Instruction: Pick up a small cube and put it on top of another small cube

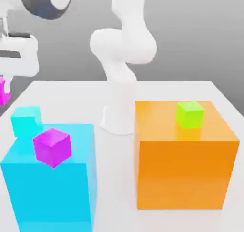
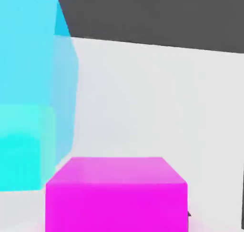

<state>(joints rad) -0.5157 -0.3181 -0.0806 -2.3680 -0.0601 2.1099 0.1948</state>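
Grey backdrop rises behind the pale table (image 1: pixel 157 90) in front of you. Starting at the exterior view's left, you have the gripper (image 1: pixel 5 89) up beside that edge of the picture, its fingers closed on a magenta cube (image 1: pixel 4 92), parted only by the cube's width. That cube is well above the table, and in the hand view it sits right at the fingers.

Next, lower than the fingers and to their right in the exterior view, you'll find a cyan cube (image 1: pixel 27 121) by the far left corner of the big blue block (image 1: pixel 52 193); you can't tell whether it rests on it. Just right of it, lower again from the fingers, a second magenta cube (image 1: pixel 52 147) is turned corner-on, overlapping the block's near top edge.

Further from the fingers stands your white arm (image 1: pixel 121 50), its base on the table. Farthest right of them is the orange block (image 1: pixel 183 174), with a lime-green cube (image 1: pixel 190 115) on its top, toward the right side.
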